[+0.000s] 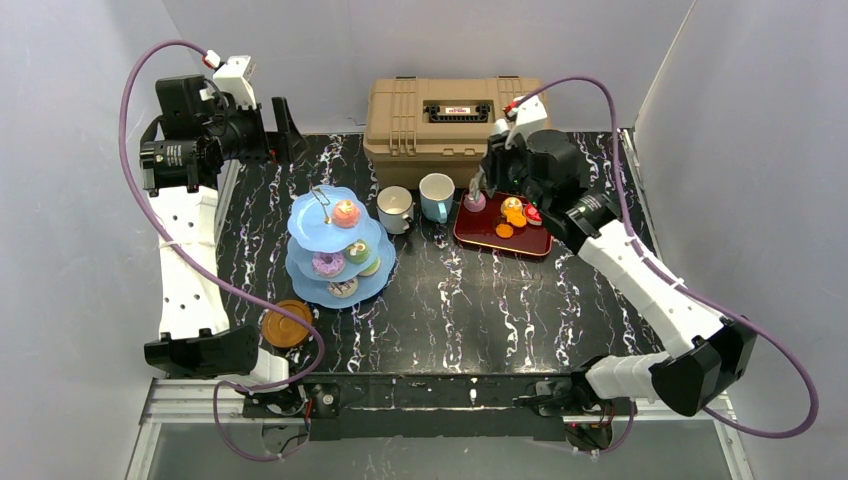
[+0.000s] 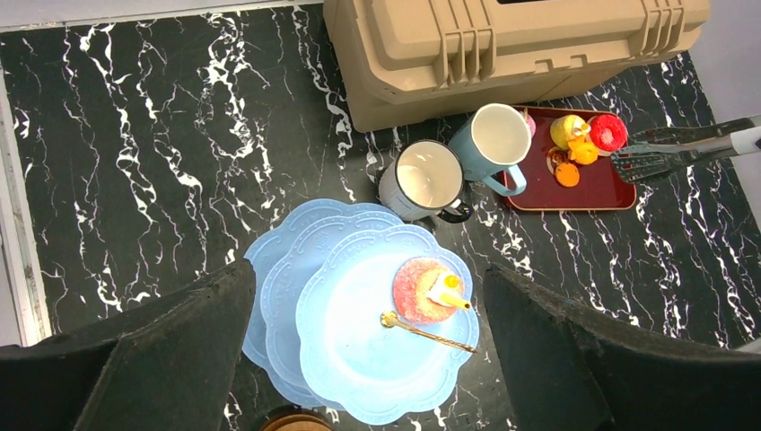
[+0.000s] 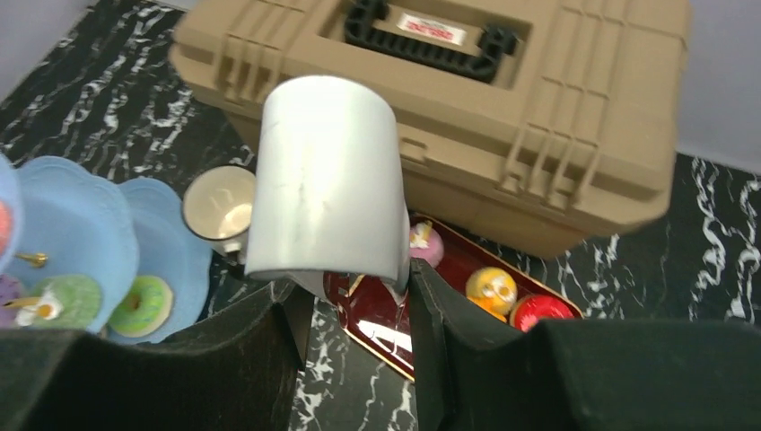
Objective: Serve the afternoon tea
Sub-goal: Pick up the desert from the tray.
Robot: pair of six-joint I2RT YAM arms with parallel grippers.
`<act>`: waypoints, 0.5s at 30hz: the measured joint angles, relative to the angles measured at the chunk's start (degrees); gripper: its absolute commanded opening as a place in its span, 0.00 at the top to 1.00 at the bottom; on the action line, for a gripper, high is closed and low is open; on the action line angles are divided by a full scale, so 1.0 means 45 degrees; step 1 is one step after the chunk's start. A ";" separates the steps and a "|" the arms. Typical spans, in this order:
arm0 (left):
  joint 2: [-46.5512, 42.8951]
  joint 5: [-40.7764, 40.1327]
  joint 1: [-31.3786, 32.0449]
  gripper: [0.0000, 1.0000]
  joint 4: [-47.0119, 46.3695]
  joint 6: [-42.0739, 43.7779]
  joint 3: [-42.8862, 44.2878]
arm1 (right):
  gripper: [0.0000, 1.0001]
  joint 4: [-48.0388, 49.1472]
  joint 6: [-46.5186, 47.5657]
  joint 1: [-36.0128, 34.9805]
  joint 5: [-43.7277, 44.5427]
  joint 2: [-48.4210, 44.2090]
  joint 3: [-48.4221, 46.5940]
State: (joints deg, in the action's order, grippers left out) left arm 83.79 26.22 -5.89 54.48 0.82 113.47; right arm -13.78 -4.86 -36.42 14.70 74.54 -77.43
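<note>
Cake stand [image 1: 310,225], left of centre, sits apart from the dark-red tray [image 1: 500,243], so any of that tray's pink, yellow and red pieces [image 1: 513,210], pinched loosely in the metal tongs [image 3: 323,180] that the right hand [image 3: 354,296] grips, could drop onto the worktop [image 1: 480,310] or into the white mug [image 1: 395,208] or light-blue mug [image 1: 436,195], both empty. Both lower tiers hold donuts [image 1: 327,263]. Left hand [image 2: 366,287] hangs wide above the stand.

Left fingers [image 2: 170,359] spread wide, pointing mostly sideways; right fingers [image 3: 260,359] clamping tongs [image 3: 325,180].
</note>
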 measured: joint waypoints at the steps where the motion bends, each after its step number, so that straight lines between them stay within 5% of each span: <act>1: 0.0000 0.0010 0.0000 0.04 0.0000 0.0000 0.0015 | 0.52 0.0049 -0.0039 0.0257 -0.0058 -0.0097 0.0209; 15: 0.0024 0.0092 0.0000 0.04 0.0039 0.0015 0.0063 | 0.50 0.0937 -0.0301 0.3259 -0.0301 -0.0316 0.2259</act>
State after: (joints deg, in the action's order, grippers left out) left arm 83.90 26.63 -5.89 54.65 0.89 113.75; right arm -9.56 -6.22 -21.76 13.34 73.12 -67.26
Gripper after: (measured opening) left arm 0.958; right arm 0.499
